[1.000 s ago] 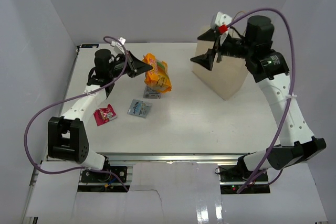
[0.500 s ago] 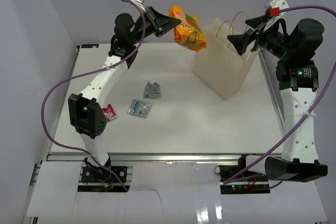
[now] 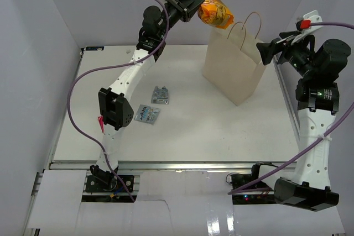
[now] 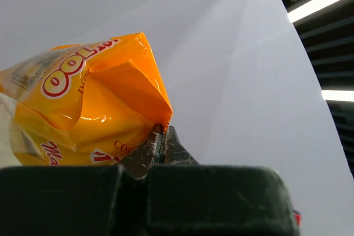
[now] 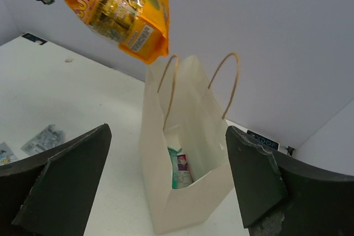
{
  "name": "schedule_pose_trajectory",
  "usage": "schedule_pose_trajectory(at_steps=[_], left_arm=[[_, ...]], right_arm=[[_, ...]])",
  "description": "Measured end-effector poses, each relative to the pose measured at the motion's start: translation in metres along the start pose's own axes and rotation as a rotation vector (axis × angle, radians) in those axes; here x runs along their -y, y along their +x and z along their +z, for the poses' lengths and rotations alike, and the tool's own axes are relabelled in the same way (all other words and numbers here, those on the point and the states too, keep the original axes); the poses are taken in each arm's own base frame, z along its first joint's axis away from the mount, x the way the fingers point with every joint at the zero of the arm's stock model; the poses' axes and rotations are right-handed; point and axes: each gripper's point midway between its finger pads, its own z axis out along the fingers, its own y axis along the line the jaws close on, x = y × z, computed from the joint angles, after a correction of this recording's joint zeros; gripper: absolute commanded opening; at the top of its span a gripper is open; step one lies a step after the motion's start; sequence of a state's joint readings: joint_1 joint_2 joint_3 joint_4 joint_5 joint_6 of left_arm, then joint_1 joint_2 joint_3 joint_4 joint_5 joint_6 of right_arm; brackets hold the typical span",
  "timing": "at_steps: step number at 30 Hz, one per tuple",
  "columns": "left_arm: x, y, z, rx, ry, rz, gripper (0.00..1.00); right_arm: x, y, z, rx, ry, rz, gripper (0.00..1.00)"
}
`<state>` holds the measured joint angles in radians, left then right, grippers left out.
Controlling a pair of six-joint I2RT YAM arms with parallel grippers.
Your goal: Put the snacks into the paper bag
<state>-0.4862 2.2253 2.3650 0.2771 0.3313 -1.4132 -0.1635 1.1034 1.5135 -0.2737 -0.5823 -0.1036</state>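
Observation:
My left gripper [image 3: 193, 7] is shut on the corner of the orange packet [image 3: 213, 10] and holds it high in the air, just above and left of the bag's handles. In the left wrist view the orange packet [image 4: 83, 109] hangs from the closed gripper [image 4: 161, 135]. The tan paper bag [image 3: 232, 73] stands upright and open at the back right. My right gripper [image 3: 275, 47] is open and empty, right of the bag. In the right wrist view the bag [image 5: 182, 197] holds a green-white packet [image 5: 176, 168] and a purple one [image 5: 185, 165]; the orange packet [image 5: 119, 12] hangs above.
Two silver-blue packets [image 3: 161, 94] [image 3: 146, 113] lie on the table left of centre. A red-pink packet [image 3: 100, 120] shows partly behind the left arm. White walls enclose the table at the back and sides.
My left arm has lifted the orange packet off the table and carried it up and right to the bag's top. My right gripper has drawn back to the right, away from the bag.

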Motion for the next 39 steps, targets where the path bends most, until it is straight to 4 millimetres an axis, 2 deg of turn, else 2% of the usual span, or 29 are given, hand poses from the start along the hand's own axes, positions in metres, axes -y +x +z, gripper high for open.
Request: schedule_pose_trajectory(at_steps=[2,5,10,14,16,19,22,28,32,36,39], left_arm=[[-0.002,-0.001,0.003,0.024,-0.001,-0.021,0.0],[-0.007,-0.001,0.007,0.052,-0.007,-0.046,0.0],[-0.007,-0.001,0.009,0.074,-0.007,-0.066,0.0],[-0.004,-0.003,0.01,0.087,0.001,-0.064,0.0],[-0.004,-0.003,0.01,0.09,0.001,-0.065,0.0],[-0.003,-0.004,0.01,0.092,0.001,-0.069,0.0],[-0.003,-0.004,0.01,0.093,0.003,-0.071,0.0],[-0.002,-0.004,0.01,0.093,0.005,-0.07,0.0],[-0.002,-0.004,0.01,0.093,0.006,-0.07,0.0],[-0.002,-0.004,0.01,0.093,0.006,-0.07,0.0],[-0.002,-0.004,0.01,0.092,0.006,-0.07,0.0]], right_arm=[[0.007,0.014,0.002,-0.018,0.036,0.006,0.9],[0.01,0.047,0.014,-0.065,0.011,0.022,0.93],[0.008,0.108,0.05,-0.172,-0.134,0.036,0.95],[0.012,0.143,0.07,-0.245,-0.189,0.025,0.95],[0.015,0.151,0.077,-0.266,-0.213,0.003,0.96],[0.016,0.149,0.087,-0.268,-0.249,-0.064,0.98],[0.007,0.147,0.097,-0.266,-0.292,-0.135,0.99],[-0.018,0.162,0.107,-0.301,-0.383,-0.233,0.77],[-0.018,0.179,0.104,-0.359,-0.401,-0.248,0.66],[-0.019,0.19,0.098,-0.398,-0.426,-0.293,0.51],[-0.024,0.193,0.097,-0.405,-0.453,-0.359,0.47]])
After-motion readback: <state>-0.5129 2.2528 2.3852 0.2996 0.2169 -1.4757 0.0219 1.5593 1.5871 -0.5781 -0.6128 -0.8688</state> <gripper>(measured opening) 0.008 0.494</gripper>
